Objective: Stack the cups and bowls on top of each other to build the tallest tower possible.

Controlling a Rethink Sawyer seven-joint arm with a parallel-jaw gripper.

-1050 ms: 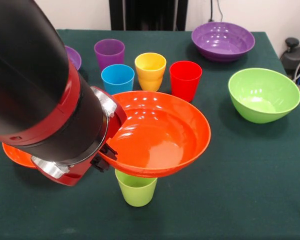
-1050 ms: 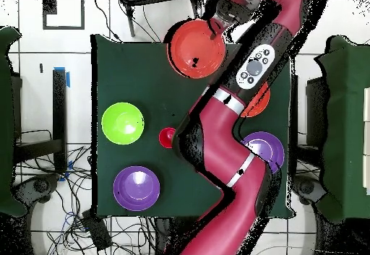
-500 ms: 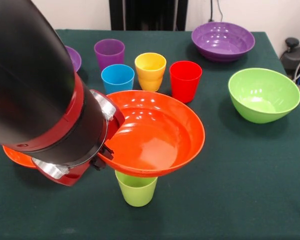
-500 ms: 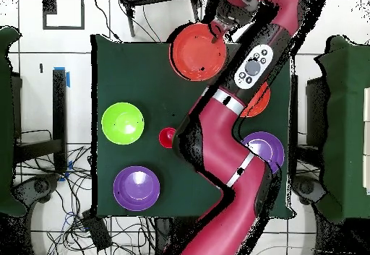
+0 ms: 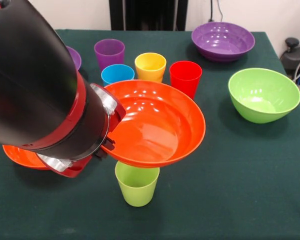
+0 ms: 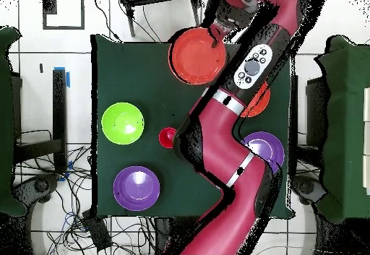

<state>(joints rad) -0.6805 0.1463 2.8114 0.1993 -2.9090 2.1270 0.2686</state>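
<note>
A wide orange bowl (image 5: 155,125) hangs tilted just above a light green cup (image 5: 136,184) that stands upright near the table's front edge. My gripper (image 5: 109,146) is shut on the bowl's left rim, and the arm hides most of its fingers. In the overhead view the gripper (image 6: 216,35) holds the same orange bowl (image 6: 196,55) at its rim. Behind stand the purple cup (image 5: 109,52), blue cup (image 5: 117,74), yellow cup (image 5: 150,65) and red cup (image 5: 185,75). The light green cup's rim shows under the bowl; whether they touch I cannot tell.
A purple bowl (image 5: 222,40) sits at the back right and a light green bowl (image 5: 263,94) at the right. A second orange bowl (image 5: 21,156) and a second purple bowl (image 5: 74,56) peek out from behind the arm on the left.
The orange bowl has shifted with the gripper a little toward the back. The light green cup's rim, covered before, now shows below it.
</note>
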